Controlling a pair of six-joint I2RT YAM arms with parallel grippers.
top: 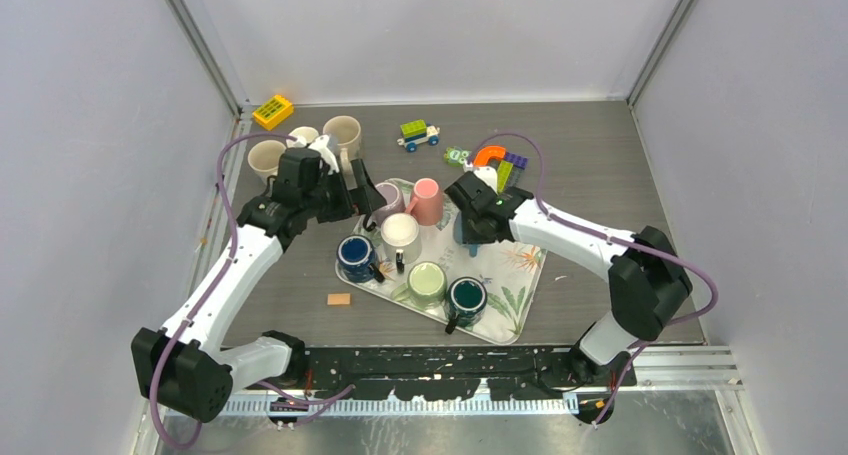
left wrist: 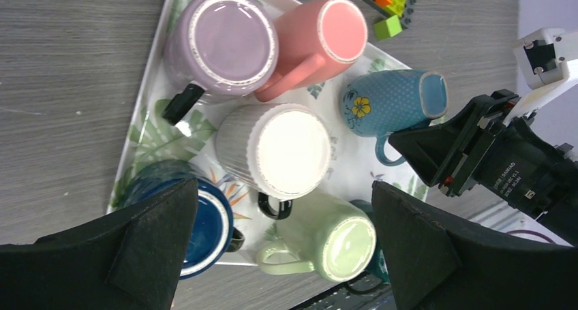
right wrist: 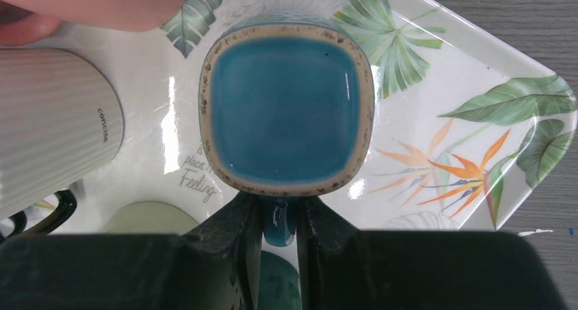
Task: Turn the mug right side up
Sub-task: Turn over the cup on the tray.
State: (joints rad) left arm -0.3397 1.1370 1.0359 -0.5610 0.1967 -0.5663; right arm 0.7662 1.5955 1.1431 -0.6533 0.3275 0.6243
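Now grasp step: right gripper (right wrist: pixel 278 211) pinching handle (right wrist: pixel 278 229) of blue mug (right wrist: pixel 286 112), apparently upside down on tray (right wrist: pixel 477 71). Left gripper (left wrist: pixel 283 191) spread wide, empty. Next: lift, roll wrist, set mug mouth-up.

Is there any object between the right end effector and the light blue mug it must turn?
Nothing visible. The right end effector is shut on the handle of the light blue mug. The white ribbed mug and the pink mug stand close beside it on the tray.
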